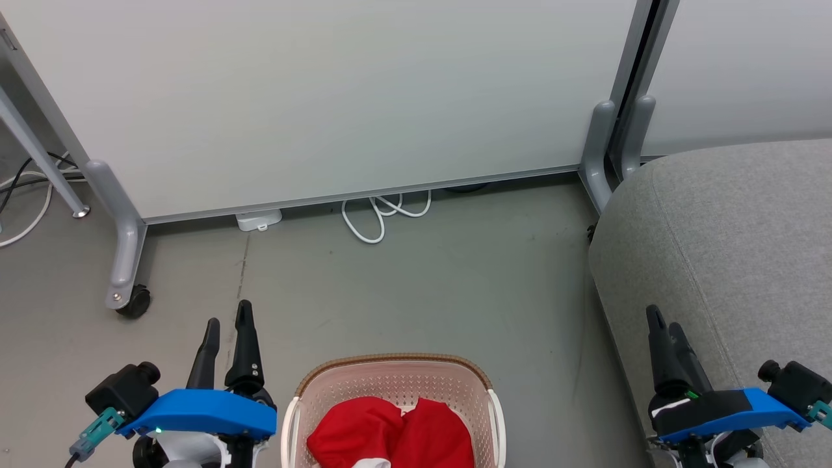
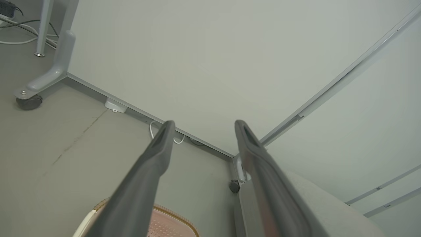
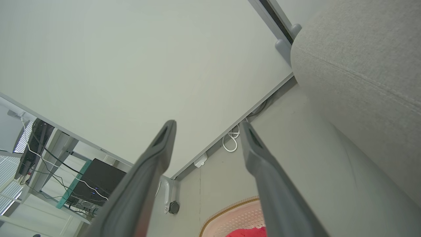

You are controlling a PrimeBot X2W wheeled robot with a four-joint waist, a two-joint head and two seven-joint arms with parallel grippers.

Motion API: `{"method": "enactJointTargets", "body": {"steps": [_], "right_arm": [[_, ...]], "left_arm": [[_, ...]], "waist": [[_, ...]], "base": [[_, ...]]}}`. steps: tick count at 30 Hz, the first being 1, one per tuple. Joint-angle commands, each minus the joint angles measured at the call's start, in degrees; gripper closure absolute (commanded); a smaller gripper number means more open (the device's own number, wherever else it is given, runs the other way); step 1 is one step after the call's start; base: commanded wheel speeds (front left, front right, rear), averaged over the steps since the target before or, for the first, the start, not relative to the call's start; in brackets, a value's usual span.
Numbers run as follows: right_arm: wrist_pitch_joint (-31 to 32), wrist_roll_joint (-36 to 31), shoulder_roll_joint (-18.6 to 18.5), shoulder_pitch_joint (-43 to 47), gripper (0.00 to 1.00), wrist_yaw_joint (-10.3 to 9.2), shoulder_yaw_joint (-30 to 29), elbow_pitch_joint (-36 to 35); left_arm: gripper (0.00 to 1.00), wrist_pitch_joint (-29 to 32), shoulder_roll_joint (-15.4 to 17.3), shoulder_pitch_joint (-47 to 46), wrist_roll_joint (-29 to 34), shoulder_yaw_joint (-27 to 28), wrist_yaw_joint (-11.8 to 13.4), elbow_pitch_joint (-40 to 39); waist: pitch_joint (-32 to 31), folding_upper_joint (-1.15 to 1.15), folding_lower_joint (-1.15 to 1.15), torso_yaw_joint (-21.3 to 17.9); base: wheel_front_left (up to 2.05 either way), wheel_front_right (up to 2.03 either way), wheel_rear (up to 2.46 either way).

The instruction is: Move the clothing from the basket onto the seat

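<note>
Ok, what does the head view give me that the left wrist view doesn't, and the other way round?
Head view: the red clothing lying in the basket, and the right gripper, open, beside the seat.
Left wrist view: a look straight along the left gripper, jaws spread with nothing between them, and thin rails on the panel behind the seat.
Both: the basket's brown rim, the grey seat, the looped white cable and the partition's caster.

Soft red cloth clothing (image 1: 396, 432); perforated plastic basket (image 1: 396, 383), woven-look rim; matt grey fabric seat (image 1: 734, 240).
</note>
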Motion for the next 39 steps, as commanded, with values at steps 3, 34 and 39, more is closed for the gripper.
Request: {"method": "enactJointTargets", "body": {"steps": [3,34,39], "right_arm": [[-0.87,-3.22,-0.45,-1.82,0.00,0.09,0.16,0.02],[-4.40,-22.03,-0.61,-2.81,0.00,0.13,0.92,2.31],[-4.88,-24.46,-0.63,-2.72,0.00,0.14,1.06,2.44]], "left_arm": [[0.00,-0.88,0.43,-1.39,3.50,-0.48,-0.15,-0.61],[0.00,-5.38,0.47,-1.41,22.43,-3.25,-1.41,1.90],[0.00,-5.99,0.47,-1.41,24.40,-3.66,-1.52,2.44]], "waist": [[0.06,0.00,0.00,0.07],[0.01,0.00,0.00,0.24],[-0.03,0.00,0.00,0.28]], "base": [[0.00,0.00,0.00],[0.00,0.00,0.00],[0.00,0.00,0.00]]}}
